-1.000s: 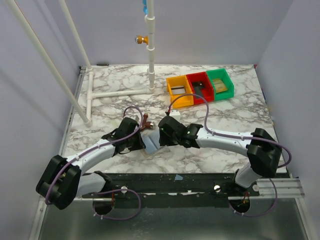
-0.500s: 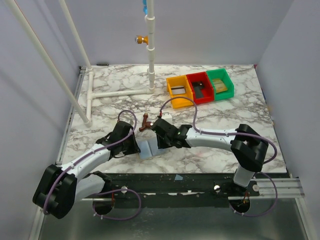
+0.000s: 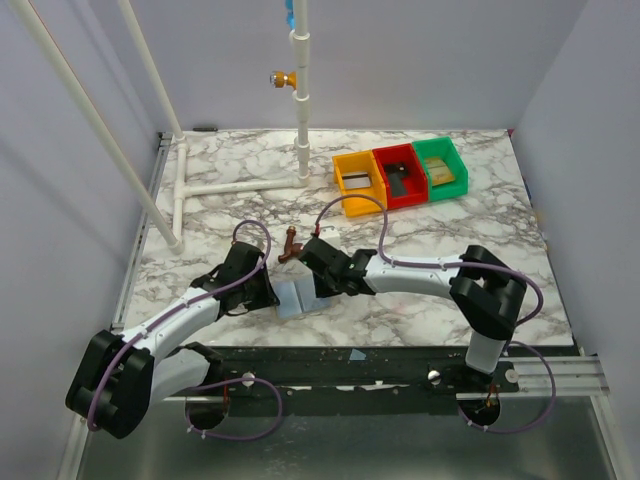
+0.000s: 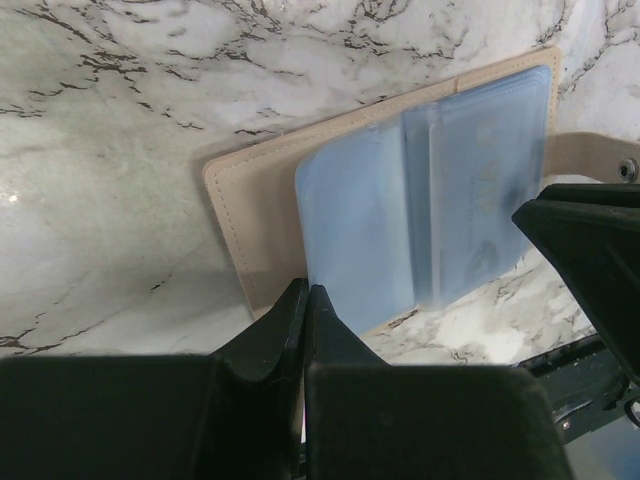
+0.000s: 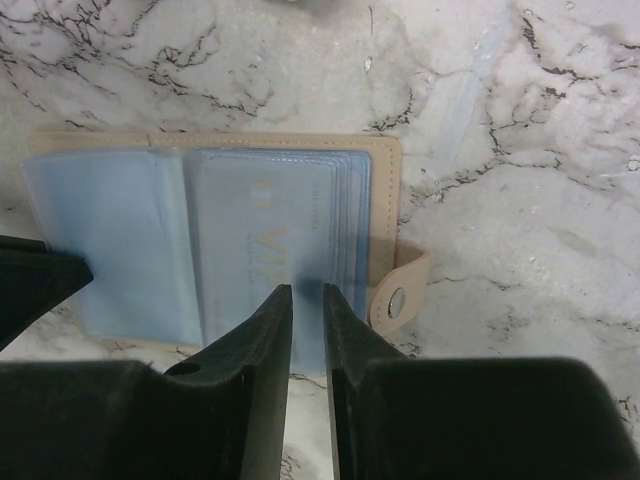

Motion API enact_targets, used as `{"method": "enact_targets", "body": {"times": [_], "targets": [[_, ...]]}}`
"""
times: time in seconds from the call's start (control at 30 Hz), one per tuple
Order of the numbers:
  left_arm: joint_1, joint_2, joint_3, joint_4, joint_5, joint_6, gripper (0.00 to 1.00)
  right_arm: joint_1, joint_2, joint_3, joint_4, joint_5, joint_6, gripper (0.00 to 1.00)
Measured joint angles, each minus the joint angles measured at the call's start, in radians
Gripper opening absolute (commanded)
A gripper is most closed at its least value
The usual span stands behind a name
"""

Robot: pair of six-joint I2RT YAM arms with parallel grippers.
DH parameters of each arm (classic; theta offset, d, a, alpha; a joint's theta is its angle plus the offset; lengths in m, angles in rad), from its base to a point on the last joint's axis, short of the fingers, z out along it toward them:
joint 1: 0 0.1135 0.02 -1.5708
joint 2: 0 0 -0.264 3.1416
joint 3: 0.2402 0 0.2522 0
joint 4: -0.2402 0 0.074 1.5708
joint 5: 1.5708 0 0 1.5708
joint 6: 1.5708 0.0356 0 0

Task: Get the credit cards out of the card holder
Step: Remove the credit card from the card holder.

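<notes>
The card holder (image 3: 297,297) lies open on the marble near the front edge: a beige cover (image 4: 250,210) with pale blue plastic sleeves (image 5: 110,230) and a snap tab (image 5: 400,295). A card with faint lettering (image 5: 270,225) sits inside the sleeves. My left gripper (image 4: 305,292) is shut, its tips at the holder's left part where the cover meets the sleeves. My right gripper (image 5: 307,292) hangs over the sleeve stack near the tab end. Its jaws stand a narrow gap apart, with blue sleeve showing between them.
Yellow (image 3: 358,180), red (image 3: 399,175) and green (image 3: 441,165) bins stand at the back right. A white pipe frame (image 3: 240,187) lies at the back left. A small copper-coloured piece (image 3: 291,245) sits just behind the grippers. The table's front edge is close below the holder.
Both arms came lower onto the holder. The right gripper slid left over the sleeves and its jaws narrowed. The left gripper stayed shut.
</notes>
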Motion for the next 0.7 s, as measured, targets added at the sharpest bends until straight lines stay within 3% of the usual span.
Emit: {"method": "enact_targets", "body": {"times": [0.7], "targets": [[0.0, -0.003, -0.003, 0.002, 0.0, -0.006, 0.0, 0.035, 0.064, 0.051, 0.009, 0.005, 0.002, 0.22]]}}
